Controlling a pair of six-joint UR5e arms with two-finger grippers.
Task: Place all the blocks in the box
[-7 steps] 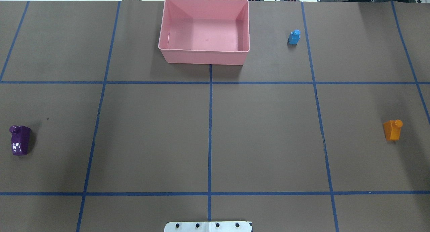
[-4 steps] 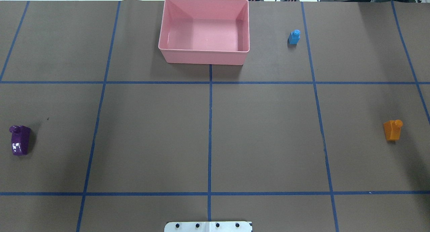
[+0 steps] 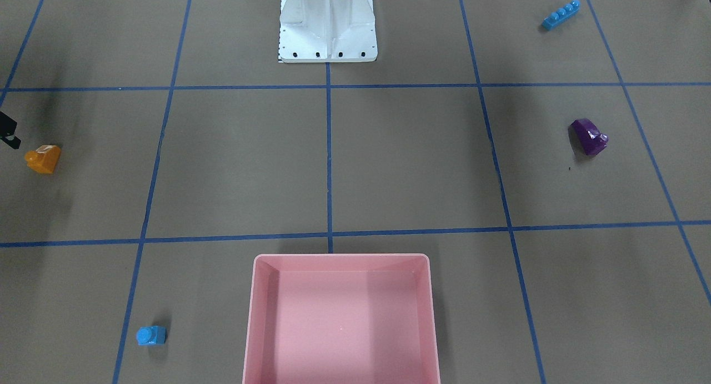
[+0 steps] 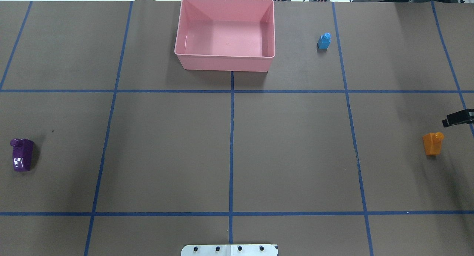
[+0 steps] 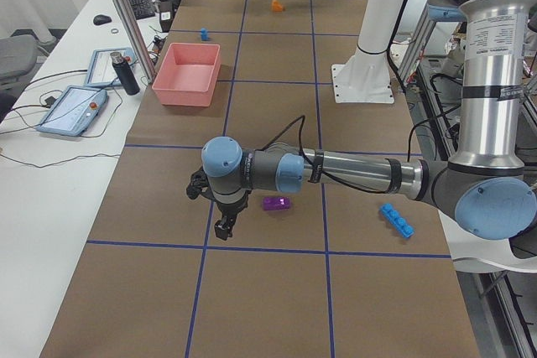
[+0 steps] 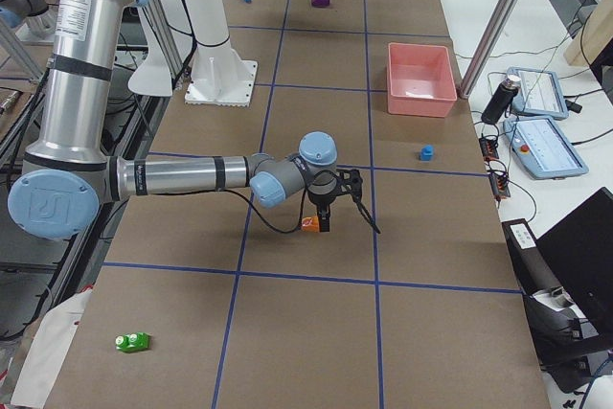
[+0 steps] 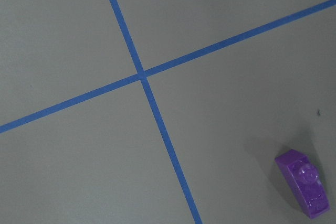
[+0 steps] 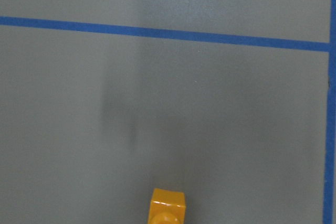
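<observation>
The pink box [image 4: 178, 52] stands at the far middle of the table with nothing in it. An orange block [image 4: 433, 144] sits at the right, and a black part of my right gripper [image 4: 458, 118] hangs just beyond it at the view's edge; the gripper is open. A purple block [image 4: 22, 155] lies at the left. My left gripper [image 5: 225, 225] hovers beside the purple block [image 5: 277, 203], and it is open. A small blue block [image 4: 324, 41] stands right of the box. A long blue block [image 3: 561, 14] and a green block [image 6: 129, 342] lie near the robot's side.
The white robot base [image 3: 328, 23] stands at the near middle edge. Blue tape lines grid the brown table cover. Beyond the far edge, tablets [image 5: 71, 106] and a dark bottle [image 5: 126, 73] rest on a side table.
The black tip of my right gripper has come into the overhead view at the right edge, beside the orange block. No block has moved.
</observation>
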